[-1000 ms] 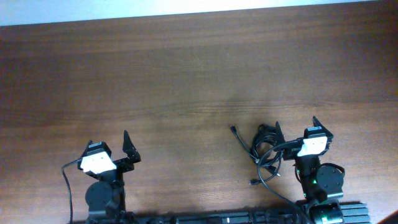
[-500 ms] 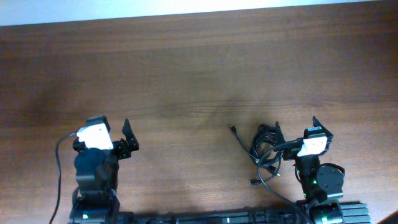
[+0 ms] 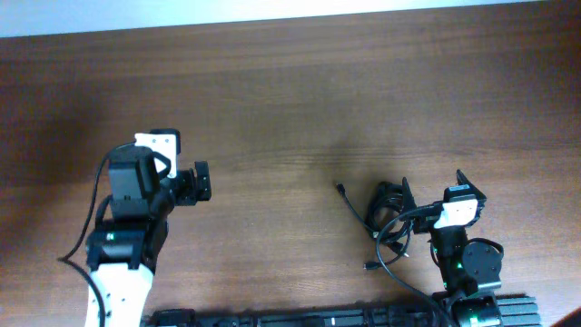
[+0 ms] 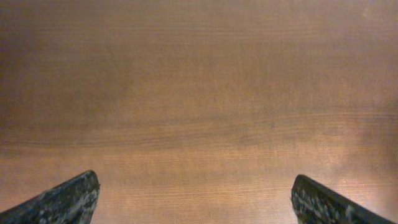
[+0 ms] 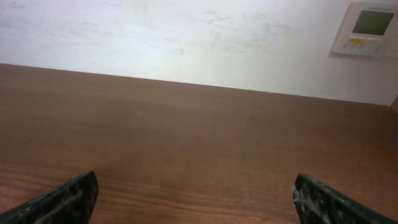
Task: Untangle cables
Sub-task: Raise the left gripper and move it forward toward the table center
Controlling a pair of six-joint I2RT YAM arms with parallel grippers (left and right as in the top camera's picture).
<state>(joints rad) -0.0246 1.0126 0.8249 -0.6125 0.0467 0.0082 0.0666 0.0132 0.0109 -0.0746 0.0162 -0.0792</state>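
We judged the step in hand to be the approach to the tangle of thin black cords (image 3: 386, 207), which lay on the dark brown wooden table (image 3: 290, 91) near its front edge, on the right. A sound approach would bring a gripper over a free plug end rather than the knotted middle, and keep clear of the thicker black arm wire (image 3: 413, 213) alongside.

The left gripper (image 3: 203, 182) stood released and empty, well apart from the cords. The right gripper (image 3: 434, 189) was likewise spread wide and empty. The cords lay just beside its inner finger and showed in neither wrist view.
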